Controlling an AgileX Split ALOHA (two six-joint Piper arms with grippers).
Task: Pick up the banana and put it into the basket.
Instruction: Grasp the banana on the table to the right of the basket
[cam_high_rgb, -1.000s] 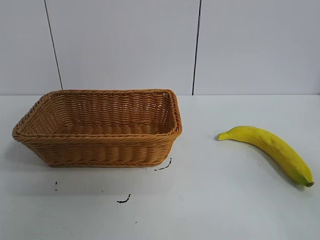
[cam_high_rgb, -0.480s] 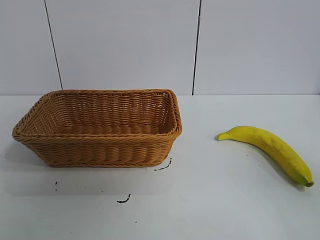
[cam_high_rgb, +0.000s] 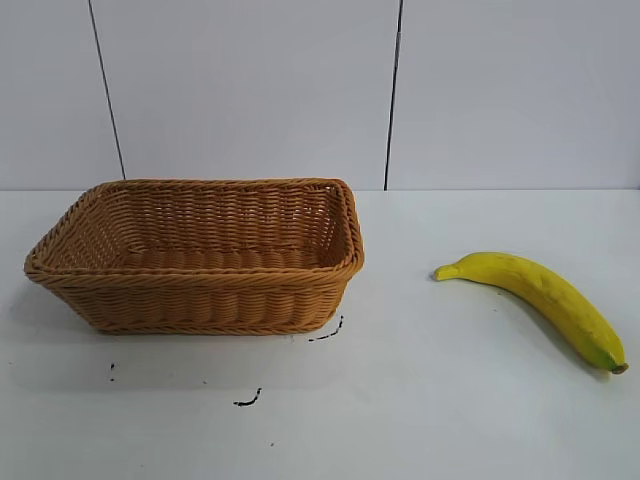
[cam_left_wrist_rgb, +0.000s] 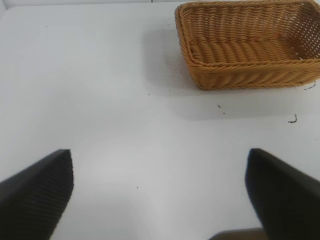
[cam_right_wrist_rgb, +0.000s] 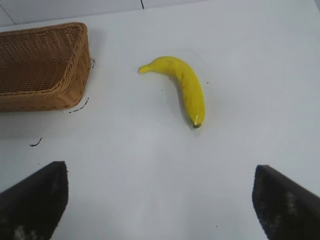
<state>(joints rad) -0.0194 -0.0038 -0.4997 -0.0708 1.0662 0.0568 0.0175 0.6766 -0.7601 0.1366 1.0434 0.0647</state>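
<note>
The yellow banana (cam_high_rgb: 545, 295) lies on the white table at the right, stem toward the basket, greenish tip at the near right. It also shows in the right wrist view (cam_right_wrist_rgb: 182, 85). The tan woven basket (cam_high_rgb: 200, 300) stands at the left and is empty; it also shows in the left wrist view (cam_left_wrist_rgb: 250, 75) and the right wrist view (cam_right_wrist_rgb: 55, 95). My left gripper (cam_left_wrist_rgb: 160, 165) is open and empty above bare table, well short of the basket. My right gripper (cam_right_wrist_rgb: 161, 175) is open and empty, well short of the banana. Neither gripper shows in the exterior view.
The white table (cam_high_rgb: 440, 410) carries a few small black marks (cam_high_rgb: 248, 400) in front of the basket. A white panelled wall (cam_high_rgb: 250, 90) with dark seams stands behind the table.
</note>
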